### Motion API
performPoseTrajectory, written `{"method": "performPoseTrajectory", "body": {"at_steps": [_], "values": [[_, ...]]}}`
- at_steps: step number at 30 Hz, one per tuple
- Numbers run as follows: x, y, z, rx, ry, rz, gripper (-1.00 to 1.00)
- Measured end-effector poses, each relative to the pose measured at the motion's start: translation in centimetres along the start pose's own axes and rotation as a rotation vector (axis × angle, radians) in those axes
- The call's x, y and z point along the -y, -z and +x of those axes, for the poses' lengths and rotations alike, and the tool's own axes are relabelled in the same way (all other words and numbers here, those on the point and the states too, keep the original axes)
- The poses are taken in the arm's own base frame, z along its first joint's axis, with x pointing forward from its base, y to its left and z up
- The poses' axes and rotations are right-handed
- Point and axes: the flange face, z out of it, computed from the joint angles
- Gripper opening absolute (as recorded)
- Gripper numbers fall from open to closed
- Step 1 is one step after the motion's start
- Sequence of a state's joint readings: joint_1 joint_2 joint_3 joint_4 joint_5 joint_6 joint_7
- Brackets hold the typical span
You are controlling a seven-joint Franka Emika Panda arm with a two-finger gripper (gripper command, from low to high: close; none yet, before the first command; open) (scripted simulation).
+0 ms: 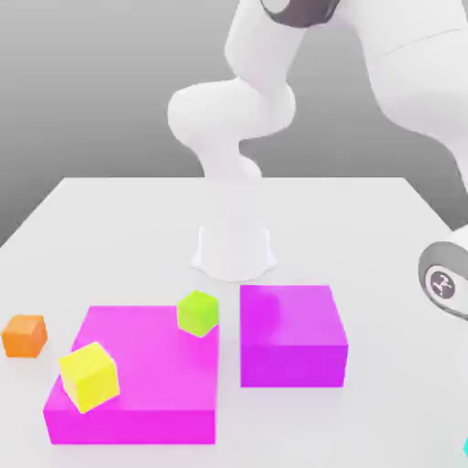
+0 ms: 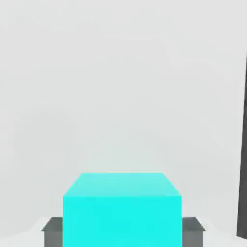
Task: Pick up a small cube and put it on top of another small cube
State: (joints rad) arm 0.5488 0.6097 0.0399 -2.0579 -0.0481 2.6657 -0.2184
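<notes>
Fingers (image 2: pixel 53 231) flank—perhaps grip—cyan cube (image 2: pixel 122 212).

White table (image 1: pixel 110 219) against a plain grey backdrop (image 1: pixel 82 82)

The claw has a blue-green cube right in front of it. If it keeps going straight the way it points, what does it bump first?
Probably the cyan cube, which sits between the claw's grey fingers. Beyond it lies only the bare white table, though depth is hard to judge.
</notes>
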Motion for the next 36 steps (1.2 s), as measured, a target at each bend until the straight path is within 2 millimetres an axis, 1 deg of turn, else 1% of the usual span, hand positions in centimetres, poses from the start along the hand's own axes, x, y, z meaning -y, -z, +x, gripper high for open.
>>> {"method": "performPoseTrajectory", "body": {"at_steps": [1,2,3,5,6,7,9,12,16,18,21,23,25,28,29,31,33,34,36], "values": [[0.0,-0.7,0.0,0.0,0.001,0.0,-1.0],[0.0,-0.2,0.0,0.001,0.002,-0.001,-1.0],[0.0,0.8,0.0,0.0,0.002,-0.001,-1.0],[0.0,3.6,0.0,0.0,0.002,-0.001,-1.0],[-0.4,5.0,-0.2,0.001,-0.012,-0.001,-1.0],[-2.1,5.9,-1.0,0.001,-0.064,-0.003,-1.0],[-6.2,7.6,-3.2,0.001,-0.193,-0.008,-1.0],[-12.3,9.7,-7.4,0.001,-0.404,-0.013,-1.0],[-19.3,12.3,-14.2,0.0,-0.691,-0.017,-1.0],[-22.1,13.4,-18.1,0.001,-0.834,-0.017,-1.0],[-25.6,14.9,-24.2,0.0,-1.049,-0.015,-1.0],[-27.9,15.8,-29.3,0.0,-1.212,-0.013,-1.0],[-29.5,16.6,-34.3,-0.001,-1.369,-0.009,-1.0],[-30.4,17.6,-40.9,-0.001,-1.585,-0.001,-1.0],[-30.5,17.2,-42.2,-0.002,-1.629,0.002,-1.0],[-30.4,15.2,-42.5,-0.003,-1.648,0.006,-1.0],[-30.1,12.6,-41.9,-0.002,-1.638,0.004,-1.0],[-30.0,11.8,-41.9,-0.002,-1.637,0.003,1.0],[-30.0,11.8,-41.9,-0.002,-1.637,0.003,1.0]]}}
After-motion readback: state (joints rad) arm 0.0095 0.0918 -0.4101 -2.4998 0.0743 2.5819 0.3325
